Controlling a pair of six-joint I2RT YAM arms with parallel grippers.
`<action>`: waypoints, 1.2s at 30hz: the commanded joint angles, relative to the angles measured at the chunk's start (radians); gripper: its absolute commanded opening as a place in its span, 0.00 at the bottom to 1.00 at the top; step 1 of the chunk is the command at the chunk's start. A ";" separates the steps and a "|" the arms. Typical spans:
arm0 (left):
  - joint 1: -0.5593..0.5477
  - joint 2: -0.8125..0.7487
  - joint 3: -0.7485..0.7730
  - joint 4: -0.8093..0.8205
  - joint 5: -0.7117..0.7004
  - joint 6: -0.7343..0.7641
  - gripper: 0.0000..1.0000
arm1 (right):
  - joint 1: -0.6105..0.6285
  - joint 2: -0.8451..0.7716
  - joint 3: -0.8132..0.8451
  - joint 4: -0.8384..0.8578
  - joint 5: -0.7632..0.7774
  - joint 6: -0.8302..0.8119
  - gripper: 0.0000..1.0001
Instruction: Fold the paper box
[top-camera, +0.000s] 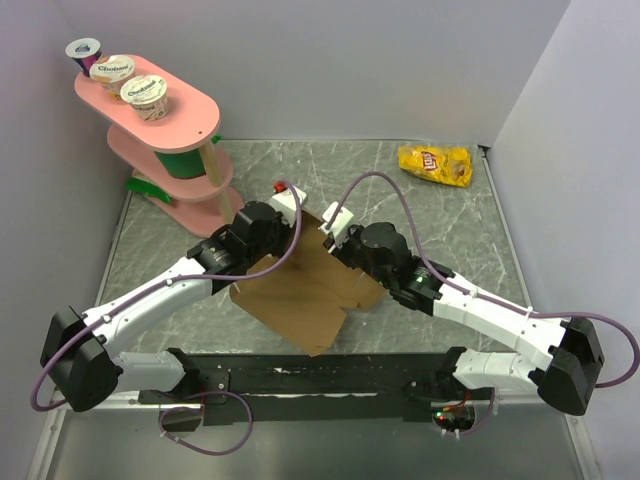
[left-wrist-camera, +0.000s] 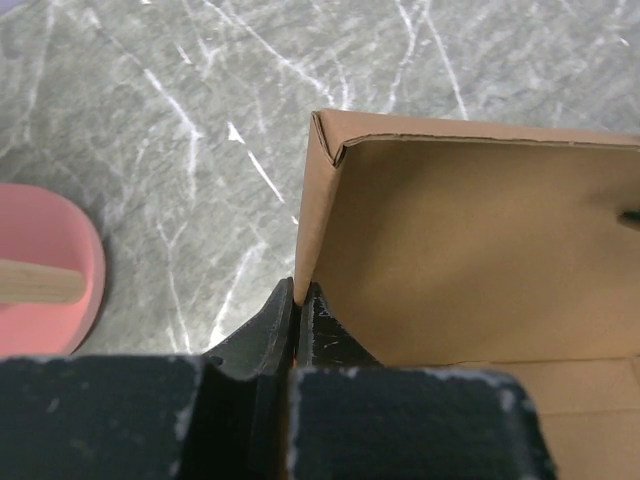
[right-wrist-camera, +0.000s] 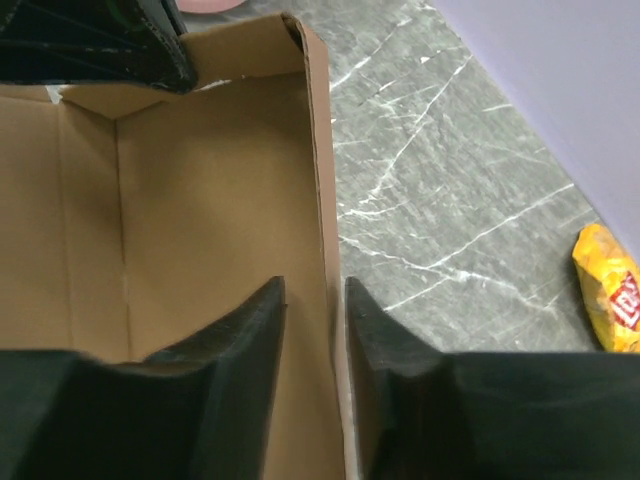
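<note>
The paper box (top-camera: 300, 290) is plain brown cardboard, partly folded, in the middle of the table between both arms. My left gripper (top-camera: 283, 222) is at its far left corner. In the left wrist view the gripper (left-wrist-camera: 298, 295) is shut on the box's upright side wall (left-wrist-camera: 312, 200). My right gripper (top-camera: 337, 238) is at the far right side. In the right wrist view it (right-wrist-camera: 315, 290) is open and straddles the box's right wall (right-wrist-camera: 322, 150), one finger inside and one outside. The left gripper's black body (right-wrist-camera: 100, 40) shows at the box's far corner.
A pink tiered stand (top-camera: 160, 140) with yogurt cups (top-camera: 110, 70) stands at the back left; its base (left-wrist-camera: 45, 270) lies close to the left gripper. A yellow chip bag (top-camera: 435, 165) lies at the back right and shows in the right wrist view (right-wrist-camera: 610, 290).
</note>
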 joint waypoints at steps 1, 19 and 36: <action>-0.006 -0.004 -0.006 0.034 -0.063 -0.036 0.01 | 0.009 -0.031 0.034 0.060 0.031 0.045 0.50; 0.006 0.033 -0.036 -0.029 -0.090 -0.122 0.01 | -0.303 -0.288 -0.025 -0.260 0.034 0.468 0.60; 0.127 -0.071 -0.034 -0.048 0.183 -0.056 0.01 | -0.140 -0.268 -0.088 -0.363 -0.179 0.089 0.63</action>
